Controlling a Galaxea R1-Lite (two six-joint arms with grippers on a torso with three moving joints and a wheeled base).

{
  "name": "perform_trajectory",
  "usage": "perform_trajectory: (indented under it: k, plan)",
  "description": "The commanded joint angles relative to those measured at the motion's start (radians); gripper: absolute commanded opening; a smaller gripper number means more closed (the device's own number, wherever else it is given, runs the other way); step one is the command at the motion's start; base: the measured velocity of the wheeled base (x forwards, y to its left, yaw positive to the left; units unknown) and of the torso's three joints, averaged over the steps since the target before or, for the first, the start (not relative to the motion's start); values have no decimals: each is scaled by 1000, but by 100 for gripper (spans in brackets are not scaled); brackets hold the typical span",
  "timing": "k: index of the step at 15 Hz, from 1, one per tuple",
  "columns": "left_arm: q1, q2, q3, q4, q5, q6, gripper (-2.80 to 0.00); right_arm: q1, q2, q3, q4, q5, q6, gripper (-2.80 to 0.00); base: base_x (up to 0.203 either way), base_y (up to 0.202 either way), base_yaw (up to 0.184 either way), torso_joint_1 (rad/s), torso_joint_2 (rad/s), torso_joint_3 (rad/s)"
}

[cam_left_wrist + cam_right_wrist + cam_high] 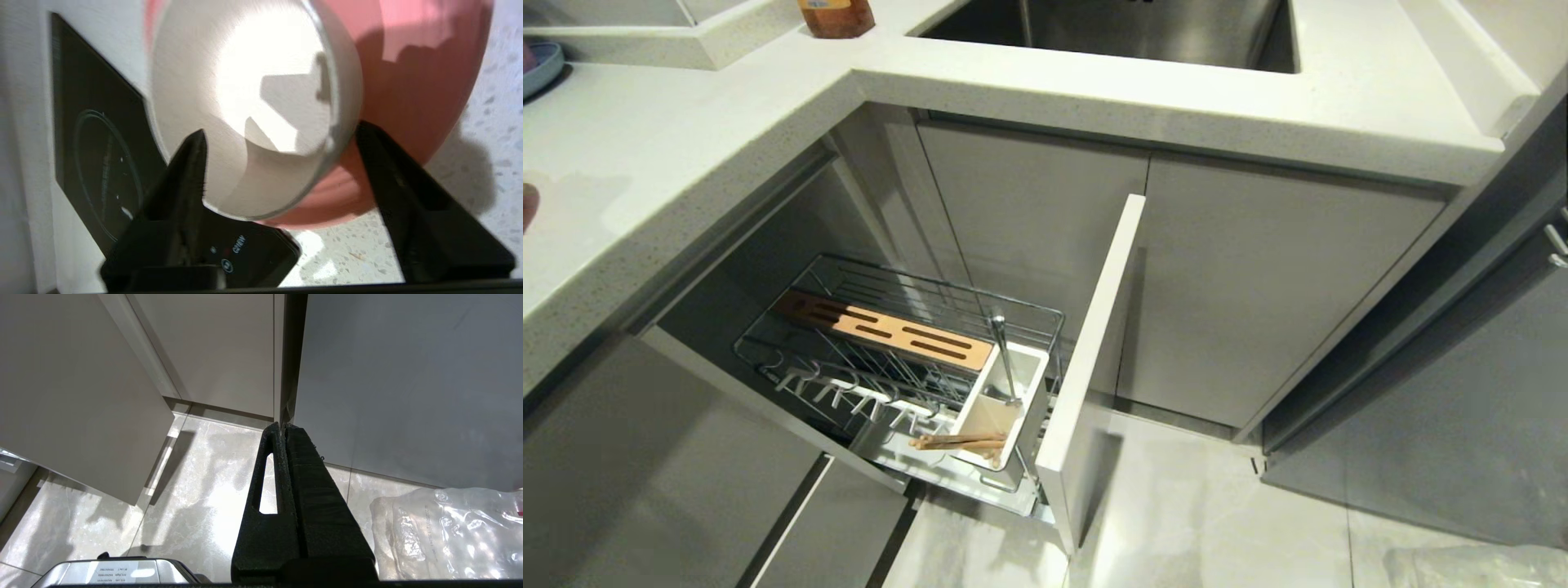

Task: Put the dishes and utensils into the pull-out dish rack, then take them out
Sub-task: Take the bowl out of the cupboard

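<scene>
Head view: pull-out dish rack drawn out under the counter. Metal spoon upright in its white utensil box; chopsticks at 7 o'clock from the spoon.

Left wrist view: left gripper, jaws apart astride the white bowl's rim. Bowl sits on pink plate.

Right wrist view: right gripper parked above floor, jaws closed, empty.
</scene>
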Motion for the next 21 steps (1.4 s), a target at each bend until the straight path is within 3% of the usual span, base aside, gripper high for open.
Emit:
perform_trajectory:
  k: [1,5,8,9,11,14,18,21]
  plan:
    - [1,-25,0,-11,4,1,0,1,0,2,1,0,0,-280,0,0,0,0,0,0]
    - [7,-98,0,-73,6,-19,0,0,0,3,1,0,0,-280,0,0,0,0,0,0]
    - [8,-181,1,-119,3,-102,0,1,0,3,0,0,0,-280,0,0,0,0,0,0]
    - [4,-212,1,-125,-3,-143,-280,0,0,3,0,0,0,-280,0,0,0,0,0,0]
    - [-16,-262,2,-127,-20,-215,-280,2,0,3,1,0,0,-280,0,0,0,0,0,0]
    - [-92,-376,30,-124,-51,-414,-280,0,0,2,0,0,0,-280,0,0,0,0,0,0]
    - [-275,-515,134,-131,-221,-652,-280,1,0,3,1,0,0,-280,0,0,0,0,0,0]
    - [-469,-556,229,-159,-420,-753,-280,0,0,3,1,0,0,-280,0,0,0,0,0,0]
